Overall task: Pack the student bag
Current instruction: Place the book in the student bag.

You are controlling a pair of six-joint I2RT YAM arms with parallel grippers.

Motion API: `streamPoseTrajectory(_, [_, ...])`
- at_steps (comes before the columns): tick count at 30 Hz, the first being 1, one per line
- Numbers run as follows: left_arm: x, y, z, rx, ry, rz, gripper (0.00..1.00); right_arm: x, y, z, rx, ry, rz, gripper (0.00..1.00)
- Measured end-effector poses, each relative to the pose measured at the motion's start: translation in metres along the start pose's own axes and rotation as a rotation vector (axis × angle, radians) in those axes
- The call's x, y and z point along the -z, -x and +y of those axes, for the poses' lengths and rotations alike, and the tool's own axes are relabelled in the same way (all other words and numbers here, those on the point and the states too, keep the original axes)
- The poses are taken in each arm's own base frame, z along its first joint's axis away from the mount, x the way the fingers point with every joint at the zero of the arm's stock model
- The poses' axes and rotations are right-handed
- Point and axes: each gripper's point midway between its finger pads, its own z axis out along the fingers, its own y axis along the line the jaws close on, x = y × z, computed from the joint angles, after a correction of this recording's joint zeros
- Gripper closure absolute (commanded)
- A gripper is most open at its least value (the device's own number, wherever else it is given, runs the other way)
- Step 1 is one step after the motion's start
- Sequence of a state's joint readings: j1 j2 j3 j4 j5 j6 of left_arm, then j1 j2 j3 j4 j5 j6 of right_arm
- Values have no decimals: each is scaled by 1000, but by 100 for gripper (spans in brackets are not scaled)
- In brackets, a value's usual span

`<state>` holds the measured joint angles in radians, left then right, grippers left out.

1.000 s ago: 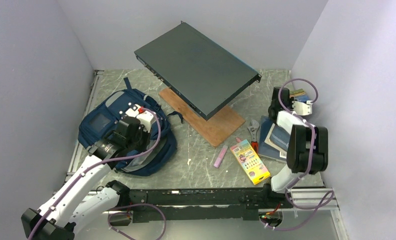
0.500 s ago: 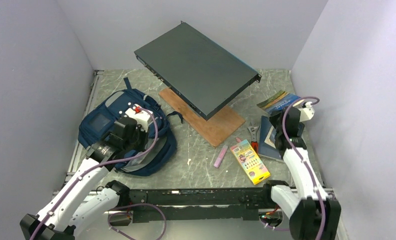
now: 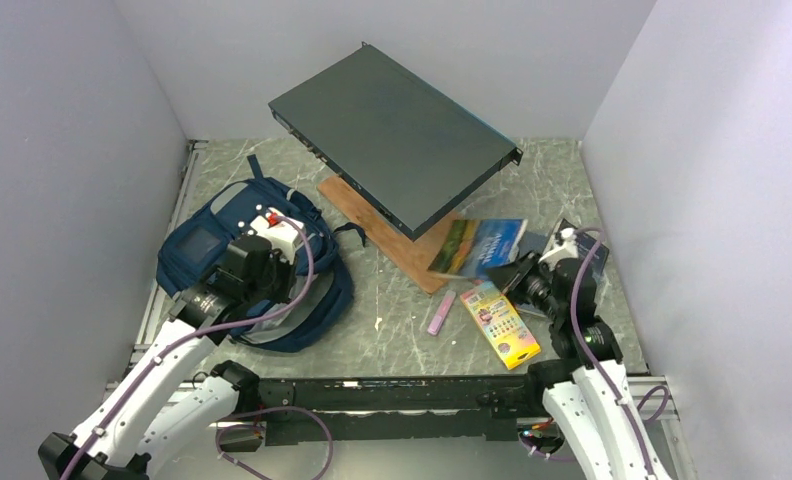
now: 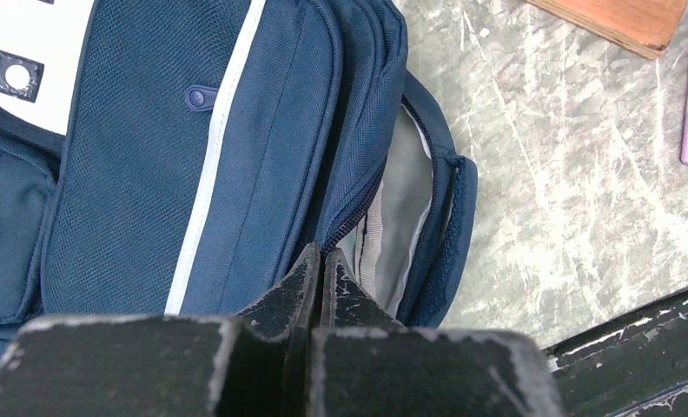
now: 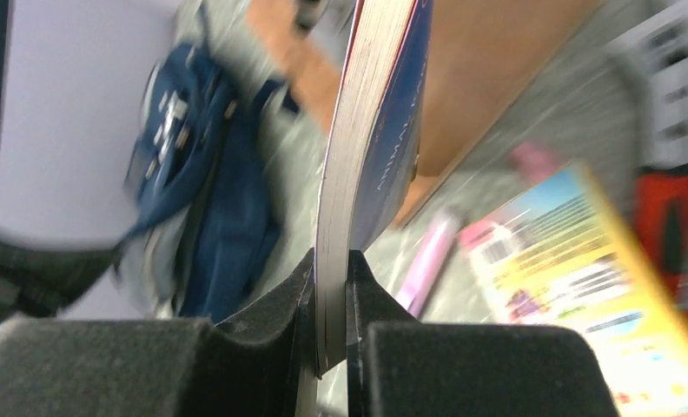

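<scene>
Since the student bag (image 3: 200,245) is lying flat on the left side of the counter (image 3: 402,330) with its front pockets up, its main compartment is gaping only as a narrow slit along the near right edge, where grey lining is showing. The left claw (image 4: 321,265) is sitting right at that zip edge with its fingers pressed fully together. It is probably pinching the lip to hold the mouth apart, though I cannot tell whether any fabric is caught between the tips. Well apart from the bag, the right claw (image 5: 330,261) is clamping a paperback book (image 3: 480,245) by one edge, jaws narrowed to the thickness of its pages. It is holding the book tilted in the air over the end of the wooden board (image 3: 412,250), likely so the free end is leading toward the slit. Beside it, a crayon box (image 3: 500,322) and a small pink bar (image 3: 441,312) are lying loose, not yet packed.
</scene>
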<state>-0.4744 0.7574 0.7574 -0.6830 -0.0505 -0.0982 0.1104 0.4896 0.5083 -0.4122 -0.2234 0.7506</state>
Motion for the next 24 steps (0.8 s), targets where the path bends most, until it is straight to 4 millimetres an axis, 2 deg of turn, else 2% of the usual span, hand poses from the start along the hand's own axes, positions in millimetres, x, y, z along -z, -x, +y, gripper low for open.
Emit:
streamPoseTrajectory(2, [1,1,0,0,0,-6,100,9,-31,20,0,110,112,100])
streamPoseTrajectory(5, [2,4,0,1,-2,-26,100,28,-68,49,-31,269,257,100])
streamPoseTrajectory(8, [9,11,-1,4,-7,-78,100,47,-97,68,-85,388,378,100])
streamPoseTrajectory(12, [20,22,-1,9,-12,-161,100,62,-123,83,-153,471,491,100])
streamPoseTrajectory(17, [24,33,-4,62,-26,-214,100,67,-149,94,-220,508,600,100])
streamPoseTrajectory(20, [24,34,-8,146,-33,-181,100,71,-163,107,-230,524,655,100])
streamPoseTrajectory(24, [33,47,-15,248,-59,-167,100,84,-187,132,-233,579,719,100])
